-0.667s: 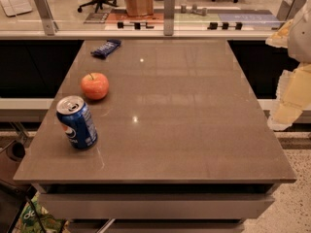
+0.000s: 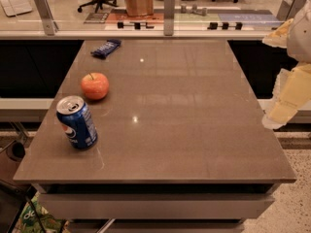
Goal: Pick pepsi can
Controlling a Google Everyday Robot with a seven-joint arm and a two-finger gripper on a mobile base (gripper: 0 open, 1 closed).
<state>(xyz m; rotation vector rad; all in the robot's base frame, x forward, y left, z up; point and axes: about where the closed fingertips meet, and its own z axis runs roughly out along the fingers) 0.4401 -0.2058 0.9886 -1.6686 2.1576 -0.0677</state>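
Your pepsi can (image 2: pixel 77 122) stands just in front of the apple (image 2: pixel 95 85), gripper (image 2: pixel 285 103) way off to the apple's right — can't tell if it's open — so I'd grab that light, slick, dentable wall mid-body, gently.

A brown table (image 2: pixel 194 130) with a glossy top is shown. Near its front left corner a blue pepsi can (image 2: pixel 77 123) is stood upright; an apple (image 2: pixel 95 86) is placed just behind it, not touching. A dark blue snack wrapper (image 2: pixel 106 48) is laid flat near the far left edge. The gripper (image 2: pixel 275 116) is held beyond the right edge.
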